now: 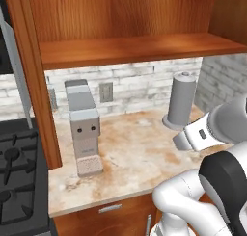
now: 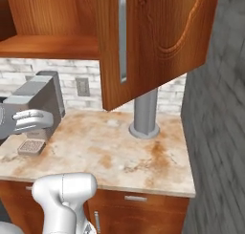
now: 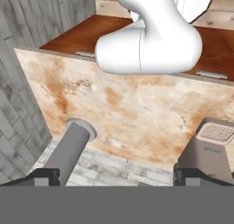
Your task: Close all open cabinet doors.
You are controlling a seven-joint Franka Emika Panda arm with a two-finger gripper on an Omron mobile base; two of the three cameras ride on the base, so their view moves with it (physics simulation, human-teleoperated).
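Stove grates [image 1: 14, 177] are seen at the far left of the left base view, beside a marbled beige counter [image 1: 140, 153]. Next along, 1 open cabinet door [image 1: 36, 81] is seen edge-on as a reddish-brown wooden board running from the top down to just above the counter. A grey coffee machine [image 1: 84, 129] stands to its right, before a white brick wall with an outlet [image 1: 106, 91]. Further right, a grey paper towel holder [image 1: 182, 102] stands upright on the counter, under the open cabinet shelf [image 1: 140, 47].

In the right base view, a 2nd cabinet door [image 2: 158, 42] is swung out over the counter; its carved curvy panel outline is visible, with a long silver bar handle [image 2: 123, 37] near its left edge. The holder's column rises behind its lower edge.

In the hand view, the gripper [image 3: 116, 176] is spread wide with nothing held, its 2 dark tips flanking the holder and the coffee machine.
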